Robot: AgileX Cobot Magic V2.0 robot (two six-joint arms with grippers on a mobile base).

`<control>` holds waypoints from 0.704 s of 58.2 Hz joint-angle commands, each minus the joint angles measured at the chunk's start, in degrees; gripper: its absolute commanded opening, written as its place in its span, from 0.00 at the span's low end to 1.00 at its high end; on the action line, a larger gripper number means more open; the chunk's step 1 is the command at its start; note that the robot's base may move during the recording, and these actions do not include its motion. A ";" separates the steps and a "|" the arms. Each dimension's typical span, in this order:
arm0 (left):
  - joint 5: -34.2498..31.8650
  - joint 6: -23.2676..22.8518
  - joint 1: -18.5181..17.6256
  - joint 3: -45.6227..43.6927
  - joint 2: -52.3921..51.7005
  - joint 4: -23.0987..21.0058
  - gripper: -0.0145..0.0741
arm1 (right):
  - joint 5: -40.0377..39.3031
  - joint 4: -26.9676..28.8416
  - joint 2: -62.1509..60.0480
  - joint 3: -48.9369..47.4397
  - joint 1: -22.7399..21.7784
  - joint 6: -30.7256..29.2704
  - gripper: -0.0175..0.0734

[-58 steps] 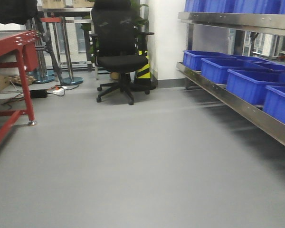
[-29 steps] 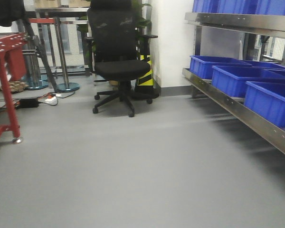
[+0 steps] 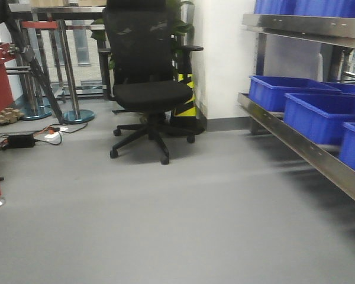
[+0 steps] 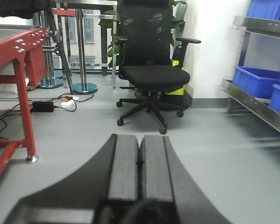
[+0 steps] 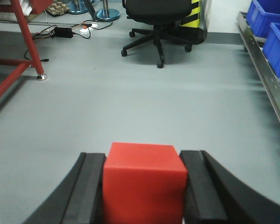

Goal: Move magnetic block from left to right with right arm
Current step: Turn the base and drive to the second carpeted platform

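Note:
The magnetic block (image 5: 143,184), a plain red cube, is clamped between the two black fingers of my right gripper (image 5: 143,161) in the right wrist view, held above the grey floor. In the left wrist view my left gripper (image 4: 140,142) is shut, its two pads pressed together with nothing between them. Neither gripper nor the block shows in the front-facing view.
A black office chair (image 3: 145,89) stands ahead by the white wall. A steel rack with blue bins (image 3: 319,112) runs along the right. A red metal table (image 4: 18,60) stands on the left, with cables and a power brick (image 3: 21,141) on the floor.
The front view has shifted: the chair looks nearer and larger, the red table has slid off the left edge, and the blue bins have moved right.

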 commanded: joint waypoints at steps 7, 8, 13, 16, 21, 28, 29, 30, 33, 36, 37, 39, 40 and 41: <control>-4.81 -0.34 0.08 0.51 -0.53 -0.27 0.02 | -4.87 -0.75 0.89 -1.57 -0.25 -0.45 0.31; -4.81 -0.34 0.08 0.51 -0.53 -0.27 0.02 | -4.87 -0.75 0.89 -1.57 -0.25 -0.45 0.31; -4.81 -0.34 0.08 0.51 -0.53 -0.27 0.02 | -4.87 -0.75 0.89 -1.57 -0.25 -0.45 0.31; -4.81 -0.34 0.08 0.51 -0.53 -0.27 0.02 | -4.87 -0.75 0.89 -1.57 -0.25 -0.45 0.31; -4.81 -0.34 0.08 0.51 -0.53 -0.27 0.02 | -4.87 -0.75 0.89 -1.57 -0.25 -0.45 0.31; -4.81 -0.34 0.08 0.51 -0.53 -0.27 0.02 | -4.87 -0.75 0.89 -1.57 -0.15 -0.45 0.31; -4.81 -0.34 0.08 0.51 -0.53 -0.27 0.02 | -4.87 -0.75 0.89 -1.57 -0.15 -0.45 0.31; -4.81 -0.34 0.08 0.51 -0.53 -0.27 0.02 | -4.87 -0.75 0.89 -1.57 -0.15 -0.45 0.31; -4.81 -0.34 0.08 0.51 -0.53 -0.27 0.02 | -4.87 -0.75 0.89 -1.57 -0.15 -0.45 0.31; -4.81 -0.34 0.08 0.51 -0.53 -0.27 0.02 | -4.87 -0.75 0.89 -1.57 -0.18 -0.45 0.31; -4.81 -0.34 0.08 0.51 -0.53 -0.27 0.02 | -4.87 -0.75 0.89 -1.57 -0.18 -0.45 0.31; -4.81 -0.34 0.08 0.51 -0.53 -0.27 0.02 | -4.87 -0.75 0.89 -1.57 -0.18 -0.45 0.31; -4.81 -0.34 0.08 0.51 -0.53 -0.27 0.02 | -4.87 -0.75 0.89 -1.57 -0.18 -0.45 0.31; -4.81 -0.34 0.08 0.51 -0.53 -0.27 0.02 | -4.87 -0.75 0.89 -1.57 -0.18 -0.45 0.31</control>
